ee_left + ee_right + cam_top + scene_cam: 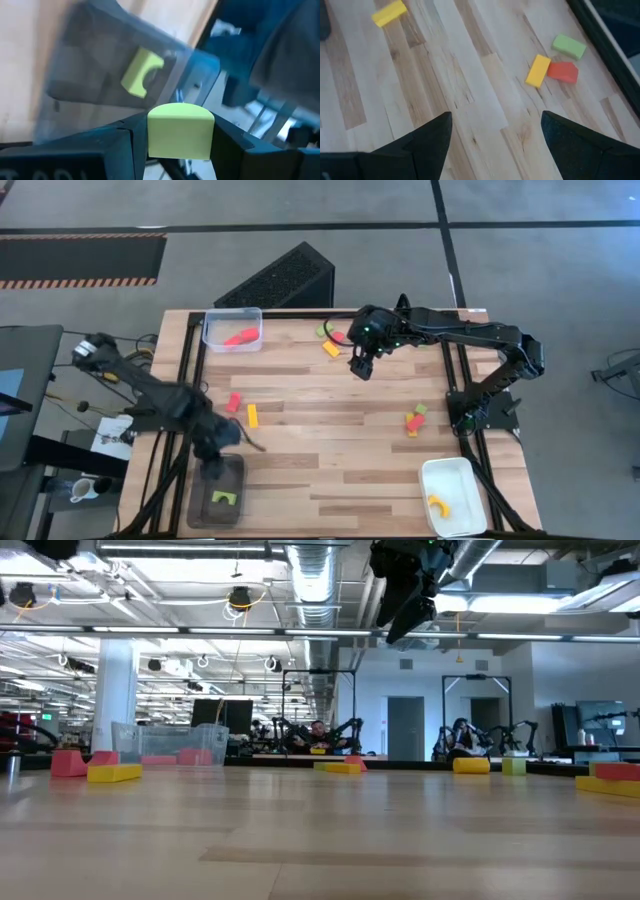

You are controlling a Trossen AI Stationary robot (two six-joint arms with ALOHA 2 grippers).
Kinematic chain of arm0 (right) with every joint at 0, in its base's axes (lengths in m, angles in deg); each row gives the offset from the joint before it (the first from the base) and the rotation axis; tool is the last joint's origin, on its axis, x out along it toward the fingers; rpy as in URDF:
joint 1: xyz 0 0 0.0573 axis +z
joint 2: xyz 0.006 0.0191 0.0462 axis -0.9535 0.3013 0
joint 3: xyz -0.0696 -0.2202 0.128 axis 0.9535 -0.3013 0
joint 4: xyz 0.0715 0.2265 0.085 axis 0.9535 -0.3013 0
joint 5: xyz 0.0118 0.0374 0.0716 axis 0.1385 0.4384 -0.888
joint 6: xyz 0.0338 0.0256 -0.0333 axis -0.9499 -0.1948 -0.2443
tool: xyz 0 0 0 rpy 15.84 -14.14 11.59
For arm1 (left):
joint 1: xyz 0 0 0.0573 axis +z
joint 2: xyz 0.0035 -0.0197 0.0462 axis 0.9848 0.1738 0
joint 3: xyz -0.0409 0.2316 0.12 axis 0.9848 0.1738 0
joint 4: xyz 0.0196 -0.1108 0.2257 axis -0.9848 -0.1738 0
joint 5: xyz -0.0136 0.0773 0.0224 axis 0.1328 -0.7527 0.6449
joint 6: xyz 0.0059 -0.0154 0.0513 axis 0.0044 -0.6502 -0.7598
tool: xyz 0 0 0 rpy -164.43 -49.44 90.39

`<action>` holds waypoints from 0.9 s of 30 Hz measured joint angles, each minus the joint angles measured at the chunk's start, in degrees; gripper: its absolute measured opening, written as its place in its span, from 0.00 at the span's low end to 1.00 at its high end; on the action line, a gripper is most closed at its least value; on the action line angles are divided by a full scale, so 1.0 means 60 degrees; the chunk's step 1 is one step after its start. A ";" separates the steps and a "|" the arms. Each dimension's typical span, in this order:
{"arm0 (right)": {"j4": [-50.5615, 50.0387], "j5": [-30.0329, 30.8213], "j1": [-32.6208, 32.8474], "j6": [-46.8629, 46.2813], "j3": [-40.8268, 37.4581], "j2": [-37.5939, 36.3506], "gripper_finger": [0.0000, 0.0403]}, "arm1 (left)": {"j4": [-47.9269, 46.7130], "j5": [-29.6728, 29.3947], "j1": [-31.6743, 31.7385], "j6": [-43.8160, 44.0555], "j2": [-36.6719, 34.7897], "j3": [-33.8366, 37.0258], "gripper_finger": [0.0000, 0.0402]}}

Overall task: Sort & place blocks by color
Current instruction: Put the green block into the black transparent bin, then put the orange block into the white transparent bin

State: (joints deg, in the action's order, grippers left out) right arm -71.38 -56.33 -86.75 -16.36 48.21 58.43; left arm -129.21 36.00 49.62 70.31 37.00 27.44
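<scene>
My left gripper (212, 452) (180, 131) is shut on a light green block (180, 142) above the far end of the dark grey tray (200, 505), where a green arch (228, 498) (141, 72) lies. My right gripper (362, 366) (492, 135) hangs open and empty above the far middle of the table. A red block (241, 337) lies in the clear tray (212, 320), a yellow-orange arch (438, 505) in the white tray (470, 480). Loose on the wood lie a red block (234, 402), a yellow bar (252, 415) and two mixed clusters (330, 342) (415, 420). My left gripper pinches the light green block between its two fingers, which sit on opposite flat sides (152, 137). The fingers point down from above. The block's rounded end (180, 110) faces away from the wrist, and the block is lifted clear above the dark grey tray.
Below my right gripper lie a yellow (538, 70), a red (562, 72) and a green block (569, 46), with another yellow bar (389, 13) farther off. Bare wood spans the table's middle and near side. A black perforated box (280, 280) stands beyond the far edge.
</scene>
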 joint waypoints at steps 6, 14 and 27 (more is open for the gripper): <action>0.0156 0.0002 0.0000 0.0007 0.0000 0.0000 0.81 | 0.0763 -0.0110 -0.0774 -0.0868 0.1271 0.0004 0.35; 0.0077 -0.0001 0.0000 0.0018 0.0000 0.0000 0.81 | 0.0740 -0.0085 -0.0877 -0.1306 0.2558 0.0007 0.43; -0.0176 -0.0005 0.0000 0.0004 0.0000 0.0000 0.81 | 0.0052 -0.0088 -0.0648 -0.1869 0.2173 0.0007 0.68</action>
State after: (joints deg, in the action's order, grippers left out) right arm -72.43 -56.36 -86.75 -16.33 48.21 58.43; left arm -128.90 35.47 45.73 59.09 50.04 27.48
